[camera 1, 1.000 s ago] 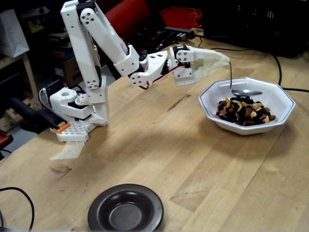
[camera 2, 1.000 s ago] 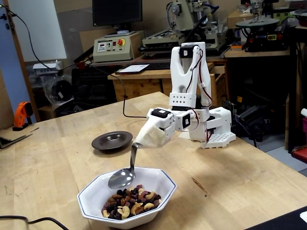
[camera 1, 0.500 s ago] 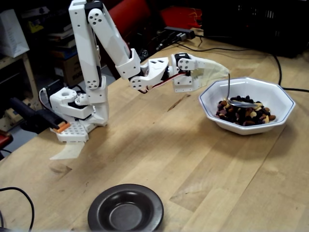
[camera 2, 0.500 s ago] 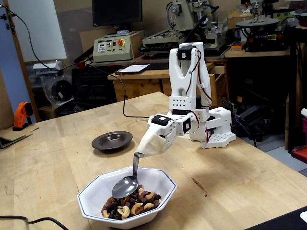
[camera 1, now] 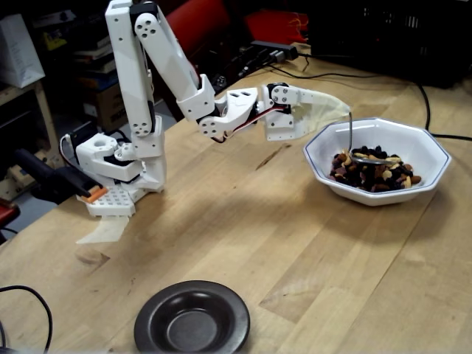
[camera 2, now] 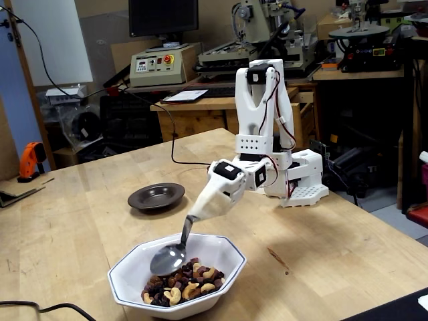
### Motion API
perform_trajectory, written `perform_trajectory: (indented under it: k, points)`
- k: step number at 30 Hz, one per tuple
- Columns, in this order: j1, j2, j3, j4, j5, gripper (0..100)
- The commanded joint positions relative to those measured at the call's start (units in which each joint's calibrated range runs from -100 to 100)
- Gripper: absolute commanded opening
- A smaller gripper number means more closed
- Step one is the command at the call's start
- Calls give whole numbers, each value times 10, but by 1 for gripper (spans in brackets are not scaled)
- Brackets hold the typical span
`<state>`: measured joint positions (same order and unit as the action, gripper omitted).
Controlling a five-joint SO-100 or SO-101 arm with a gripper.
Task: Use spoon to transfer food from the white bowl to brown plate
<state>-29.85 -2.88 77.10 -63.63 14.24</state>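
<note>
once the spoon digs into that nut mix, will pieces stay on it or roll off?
Probably some roll off: the food is loose, rounded nuts and raisins, not sticky-looking. The spoon looks shiny and shallow, so likely slippery; a level carry seems safer. The pincer holds its handle end, so any wobble may shake pieces loose before the brown plate.

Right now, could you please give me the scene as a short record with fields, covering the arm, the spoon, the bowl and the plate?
gripper: shut on the spoon's handle, above the bowl's rim
spoon: tilted down, its bowl resting on the food
food: nuts and raisins piled inside the white bowl
white bowl: on the wooden table, near the arm's reach
brown plate: empty, apart from the bowl
table: light wood
</note>
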Motion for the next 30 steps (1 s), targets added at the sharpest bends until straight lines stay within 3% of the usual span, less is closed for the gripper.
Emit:
perform_trajectory:
  k: [1, 9, 25, 30]
  points:
    - [11, 45, -31, -7, 1, 4]
    - [21, 126, -65, -8, 1, 4]
    - [15, 122, -80, -8, -5, 4]
    - [14, 128, -78, -12, -31, 4]
